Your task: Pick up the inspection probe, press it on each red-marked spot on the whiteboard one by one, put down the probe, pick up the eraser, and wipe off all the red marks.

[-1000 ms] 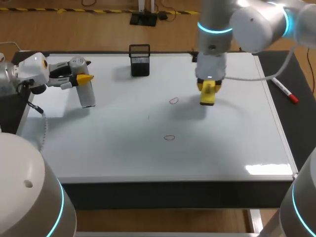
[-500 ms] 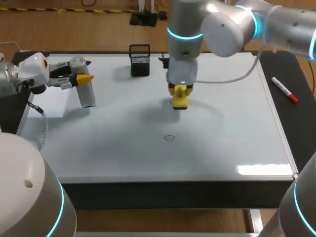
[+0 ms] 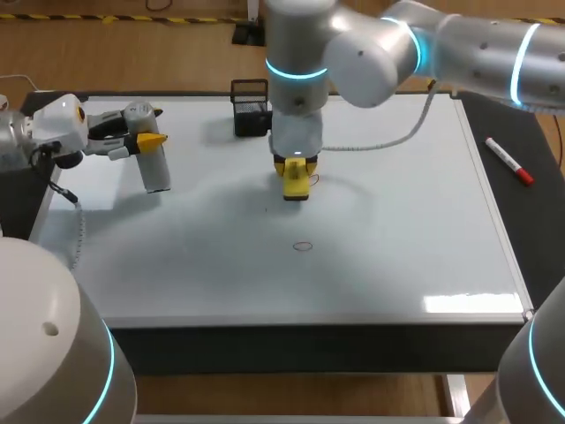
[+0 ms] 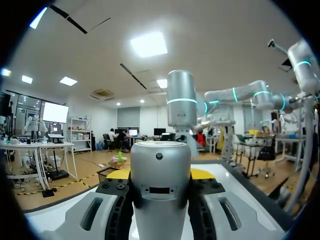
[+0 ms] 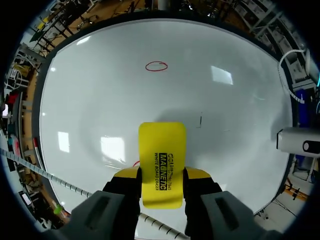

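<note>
Eraser [image 5: 161, 160] in R tool [image 5: 161, 179] hides most of nearer red mark [image 5: 135, 163].

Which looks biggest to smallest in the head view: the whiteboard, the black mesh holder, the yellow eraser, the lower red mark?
1. whiteboard
2. black mesh holder
3. yellow eraser, only partly in sight, so its place just behind the holder is unsure
4. lower red mark, by far the smallest

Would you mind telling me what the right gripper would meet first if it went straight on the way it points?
The right gripper points down at the whiteboard, so the eraser it holds would touch the board first, probably beside the red mark peeking out next to it; the gap is unclear.
</note>
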Controlling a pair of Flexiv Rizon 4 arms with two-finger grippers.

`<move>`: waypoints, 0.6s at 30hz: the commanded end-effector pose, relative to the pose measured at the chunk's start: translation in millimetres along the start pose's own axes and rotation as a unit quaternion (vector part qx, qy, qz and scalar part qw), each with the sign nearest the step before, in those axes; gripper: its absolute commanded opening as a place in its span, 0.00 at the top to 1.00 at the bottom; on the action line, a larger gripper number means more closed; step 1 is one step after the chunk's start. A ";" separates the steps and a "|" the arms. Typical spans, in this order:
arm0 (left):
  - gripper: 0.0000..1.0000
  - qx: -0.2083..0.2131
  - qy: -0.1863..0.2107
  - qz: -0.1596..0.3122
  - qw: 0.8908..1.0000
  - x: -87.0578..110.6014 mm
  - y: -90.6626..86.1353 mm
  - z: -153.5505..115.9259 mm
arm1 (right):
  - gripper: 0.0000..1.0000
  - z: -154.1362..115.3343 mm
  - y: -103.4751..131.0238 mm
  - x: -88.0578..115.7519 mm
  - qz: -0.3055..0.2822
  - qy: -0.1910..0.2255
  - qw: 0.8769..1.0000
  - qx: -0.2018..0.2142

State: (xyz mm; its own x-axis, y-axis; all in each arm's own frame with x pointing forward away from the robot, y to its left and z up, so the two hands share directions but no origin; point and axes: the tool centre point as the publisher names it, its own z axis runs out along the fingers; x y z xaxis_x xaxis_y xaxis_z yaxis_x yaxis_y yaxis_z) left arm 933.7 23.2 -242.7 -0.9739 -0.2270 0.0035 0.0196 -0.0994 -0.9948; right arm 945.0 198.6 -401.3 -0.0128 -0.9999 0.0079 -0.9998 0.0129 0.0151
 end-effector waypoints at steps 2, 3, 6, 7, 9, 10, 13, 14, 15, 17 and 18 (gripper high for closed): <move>1.00 0.000 0.000 0.000 1.000 0.5 -1.1 -0.4 | 1.00 6.1 -3.5 -5.3 -0.002 0.002 1.000 -0.002; 1.00 0.000 0.000 0.000 1.000 0.5 -1.1 -0.4 | 1.00 6.4 -3.6 -5.5 -0.003 -0.002 1.000 -0.001; 1.00 0.000 0.000 0.000 1.000 0.5 -1.1 -0.4 | 1.00 8.9 -4.0 -5.1 -0.004 -0.003 1.000 -0.001; 1.00 0.000 0.000 0.000 1.000 0.5 -1.1 -0.4 | 1.00 10.0 -4.3 -5.3 -0.005 -0.003 1.000 -0.002; 1.00 0.000 0.000 0.000 1.000 0.5 -1.1 -0.4 | 1.00 11.4 -4.4 -5.3 -0.005 -0.001 1.000 -0.002; 1.00 0.000 0.000 0.000 1.000 0.5 -1.1 -0.4 | 1.00 11.8 -4.5 -5.1 -0.005 -0.001 1.000 -0.003; 1.00 0.000 0.000 0.000 1.000 0.5 -1.1 -0.4 | 1.00 13.7 -5.4 -3.6 -0.004 0.001 1.000 -0.003; 1.00 0.000 0.000 0.000 1.000 0.5 -1.1 -0.4 | 1.00 14.6 -5.7 -3.0 -0.004 0.002 1.000 -0.004; 1.00 0.000 0.000 0.000 1.000 0.5 -1.1 -0.4 | 1.00 15.4 -5.9 -2.4 -0.004 0.003 1.000 -0.004; 1.00 0.000 0.000 0.000 1.000 0.5 -1.1 -0.4 | 1.00 17.0 -5.9 -1.2 -0.005 0.004 1.000 -0.005; 1.00 0.000 0.000 0.000 1.000 0.5 -1.1 -0.4 | 1.00 18.2 -6.3 -0.6 -0.005 0.005 1.000 -0.005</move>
State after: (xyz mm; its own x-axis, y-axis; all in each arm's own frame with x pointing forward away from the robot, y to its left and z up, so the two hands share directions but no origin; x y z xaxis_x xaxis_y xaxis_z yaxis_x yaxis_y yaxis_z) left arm 933.7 23.2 -242.7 -0.9739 -0.2270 0.0035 0.0196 -0.0994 -0.9949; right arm 948.7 199.2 -418.3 -0.0045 -0.9999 0.0125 -0.9997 0.0048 0.0241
